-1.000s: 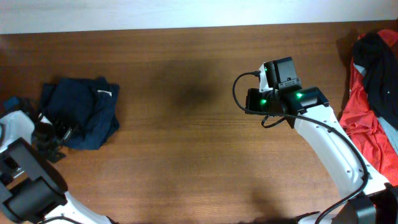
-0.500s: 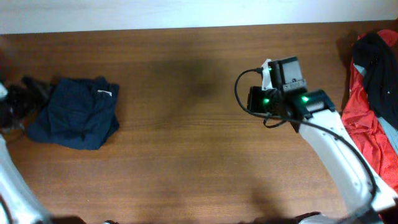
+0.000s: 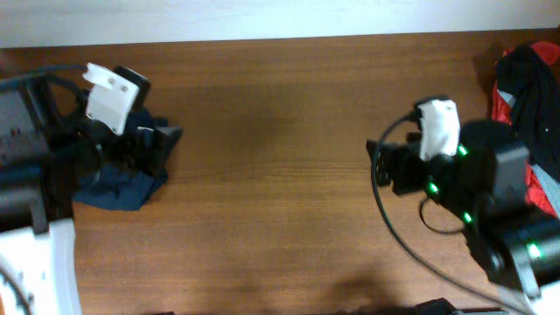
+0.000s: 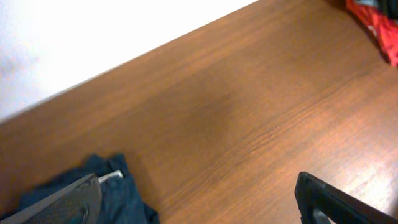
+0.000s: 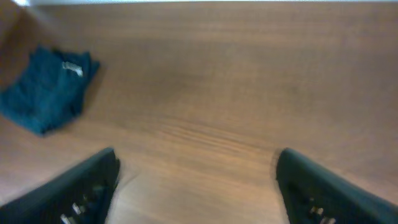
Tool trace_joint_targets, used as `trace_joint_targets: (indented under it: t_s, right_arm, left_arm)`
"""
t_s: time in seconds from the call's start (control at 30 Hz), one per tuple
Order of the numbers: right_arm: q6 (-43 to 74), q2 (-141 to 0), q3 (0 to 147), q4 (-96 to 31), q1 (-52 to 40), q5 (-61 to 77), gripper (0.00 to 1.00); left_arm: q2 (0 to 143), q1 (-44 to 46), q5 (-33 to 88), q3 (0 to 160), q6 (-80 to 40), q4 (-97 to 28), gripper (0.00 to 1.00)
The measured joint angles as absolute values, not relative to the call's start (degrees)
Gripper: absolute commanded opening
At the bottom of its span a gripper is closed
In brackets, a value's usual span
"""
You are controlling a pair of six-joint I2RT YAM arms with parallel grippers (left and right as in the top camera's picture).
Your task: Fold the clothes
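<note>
The clothes are a dark navy pair of shorts (image 3: 118, 188), bunched at the table's left, with a small white tag showing in the left wrist view. The shorts (image 4: 118, 196) lie just inside the left finger there, and sit far off as a small blue heap (image 5: 46, 93) in the right wrist view. My left gripper (image 3: 153, 144) hovers over the shorts' upper right part and hides it. Its jaws stand wide open (image 4: 199, 205) over the shorts, holding nothing. My right gripper (image 3: 389, 166) is on the right side of the table, open (image 5: 199, 193) and empty.
A red, black and grey garment pile (image 3: 525, 96) lies at the table's far right edge, and its red corner (image 4: 376, 18) shows in the left wrist view. The wooden table (image 3: 280, 175) meets a white wall along the back.
The right gripper has opened from shut, and its arm has drawn back to the right and up. The left arm has swung up from the lower left and now hangs over the shorts.
</note>
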State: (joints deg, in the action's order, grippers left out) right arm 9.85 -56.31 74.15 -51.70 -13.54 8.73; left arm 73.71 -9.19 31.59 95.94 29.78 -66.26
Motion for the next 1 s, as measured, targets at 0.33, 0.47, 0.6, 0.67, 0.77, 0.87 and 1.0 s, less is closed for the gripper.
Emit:
trace_joint_targets:
  t_s: [0.33, 0.47, 0.6, 0.67, 0.77, 0.87, 1.0]
  right_arm:
    - [8.6, -50.0, 74.1, -53.4, -13.5, 8.8, 0.99]
    - [8.4, -50.4, 74.1, -53.4, -13.5, 8.8, 0.99]
    - [8.4, -50.9, 74.1, -53.4, -13.5, 8.8, 0.99]
    - [8.3, -50.8, 74.1, -53.6, -13.5, 8.8, 0.99]
    - [8.4, -50.9, 74.1, -54.5, -13.5, 8.9, 0.99]
    - [8.3, -50.8, 74.1, -55.4, -13.5, 9.1, 0.99]
    - [7.7, -50.8, 74.1, -55.5, -13.5, 6.8, 0.99]
  left_arm:
    - [66.2, -4.1, 22.0, 96.2, 25.2, -69.0, 0.99]
    - [67.1, -4.1, 22.2, 96.2, 24.6, -68.2, 0.99]
    - [67.3, -4.1, 22.2, 96.2, 24.4, -69.2, 0.99]
    - [67.3, -4.1, 22.2, 96.2, 24.4, -69.5, 0.99]
    - [67.3, -4.1, 22.2, 96.2, 24.4, -69.5, 1.0]
    - [67.3, -4.1, 22.2, 96.2, 24.4, -69.5, 0.99]
    - [67.3, -4.1, 22.2, 96.2, 24.4, -69.5, 0.99]
